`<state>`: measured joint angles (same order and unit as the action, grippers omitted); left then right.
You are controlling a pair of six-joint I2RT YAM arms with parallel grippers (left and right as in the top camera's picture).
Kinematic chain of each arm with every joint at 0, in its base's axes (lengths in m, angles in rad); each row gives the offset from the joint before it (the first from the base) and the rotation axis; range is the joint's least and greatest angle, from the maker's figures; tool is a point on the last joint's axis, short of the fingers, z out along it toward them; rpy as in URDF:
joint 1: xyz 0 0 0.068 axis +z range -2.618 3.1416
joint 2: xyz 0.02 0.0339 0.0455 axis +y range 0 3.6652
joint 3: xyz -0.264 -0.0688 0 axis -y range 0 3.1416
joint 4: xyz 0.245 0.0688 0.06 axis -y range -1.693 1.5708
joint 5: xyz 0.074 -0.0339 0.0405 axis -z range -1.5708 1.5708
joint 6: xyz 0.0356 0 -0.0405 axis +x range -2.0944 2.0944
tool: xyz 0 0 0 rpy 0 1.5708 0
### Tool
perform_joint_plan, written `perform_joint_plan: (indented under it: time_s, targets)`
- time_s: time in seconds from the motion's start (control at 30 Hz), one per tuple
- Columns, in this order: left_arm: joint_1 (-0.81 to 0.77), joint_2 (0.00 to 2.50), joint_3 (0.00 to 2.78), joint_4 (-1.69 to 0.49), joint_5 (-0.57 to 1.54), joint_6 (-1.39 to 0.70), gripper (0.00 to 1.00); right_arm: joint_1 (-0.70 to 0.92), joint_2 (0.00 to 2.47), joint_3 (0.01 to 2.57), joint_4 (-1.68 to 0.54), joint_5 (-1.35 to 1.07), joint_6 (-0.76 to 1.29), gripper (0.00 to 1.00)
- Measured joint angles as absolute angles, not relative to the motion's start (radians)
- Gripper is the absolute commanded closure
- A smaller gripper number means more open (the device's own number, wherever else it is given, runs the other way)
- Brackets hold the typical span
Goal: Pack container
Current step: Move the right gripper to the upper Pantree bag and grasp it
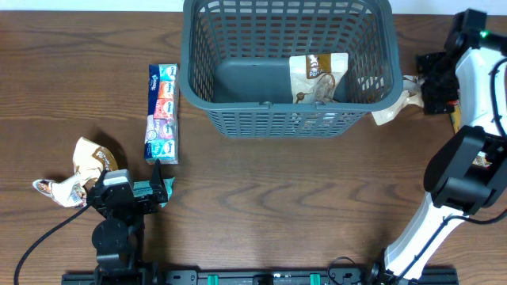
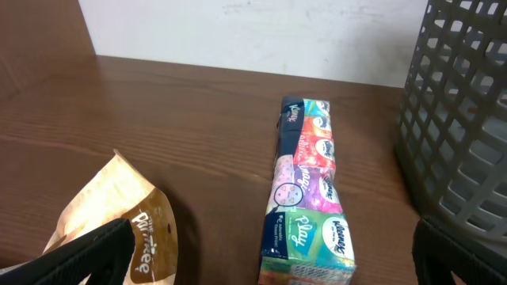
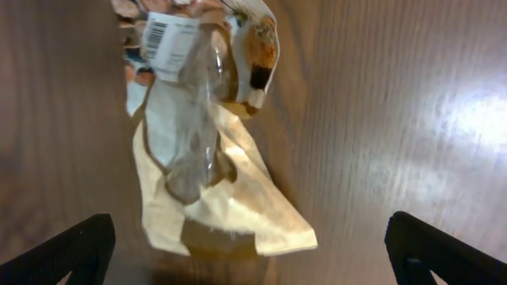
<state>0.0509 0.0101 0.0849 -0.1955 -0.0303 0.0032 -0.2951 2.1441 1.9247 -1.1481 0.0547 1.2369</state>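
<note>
Overhead, the container [image 1: 277, 119] sits centre at the counter's [image 1: 261, 214] far edge with 1 snack packet [image 1: 318, 75] inside. A tissue pack [image 1: 162, 115] lies just beside its left wall, a brown packet [image 1: 91, 158] near the left edge by the left hand [image 1: 158, 188], and the right hand [image 1: 426, 83] hovers near the right edge by a cream packet [image 1: 392, 107]. Left wrist: hand wide, empty, facing the tissue pack. Right wrist: hand wide, cream packet ahead, ungrasped. Packing looks barely begun; next, the right hand probably must lower and close on that packet.
</note>
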Motion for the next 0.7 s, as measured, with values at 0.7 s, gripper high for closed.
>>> perform_joint_plan:
  time_s: [0.7]
  targets:
    - [0.051,0.01,0.085,-0.196,-0.03,0.003,0.01,-0.295,2.256,1.83,-0.958,-0.003,1.273,0.01]
